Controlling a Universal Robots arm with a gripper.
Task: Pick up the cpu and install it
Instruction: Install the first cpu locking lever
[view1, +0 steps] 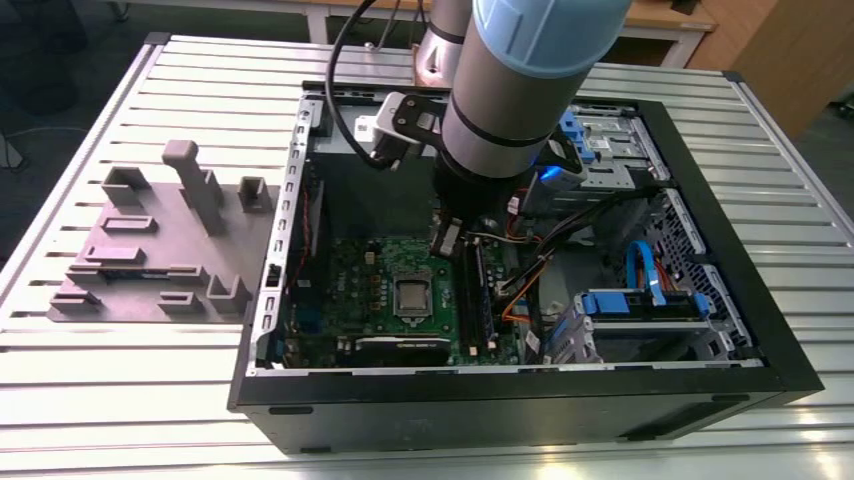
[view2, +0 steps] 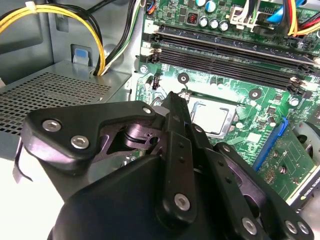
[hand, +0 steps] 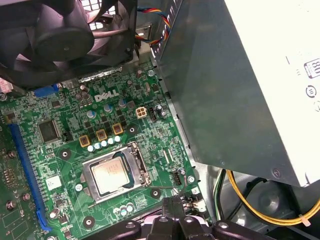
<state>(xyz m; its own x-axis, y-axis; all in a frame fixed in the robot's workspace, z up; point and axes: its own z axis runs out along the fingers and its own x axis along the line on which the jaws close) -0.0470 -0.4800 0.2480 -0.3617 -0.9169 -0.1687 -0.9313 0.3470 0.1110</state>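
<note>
The cpu (hand: 114, 175) lies flat in its socket on the green board (hand: 155, 135), hemmed on all sides by the socket's metal frame (hand: 141, 167), with bare board around that. The gripper (view2: 172, 100) hangs just beside one edge of the frame, fingers drawn together with nothing between them. The power supply box (hand: 225, 90) stands close alongside, while the memory slots (view2: 225, 55) and the fan (hand: 60, 30) bound the other sides.

cpu (hand: 114, 175) seated in socket (hand: 141, 167) | fingers (hand: 170, 211) pressed together, near socket | motherboard (hand: 60, 150) green

One cpu (hand: 111, 176), one motherboard (hand: 150, 135), one fan (hand: 60, 35), one power supply (hand: 225, 90).
</note>
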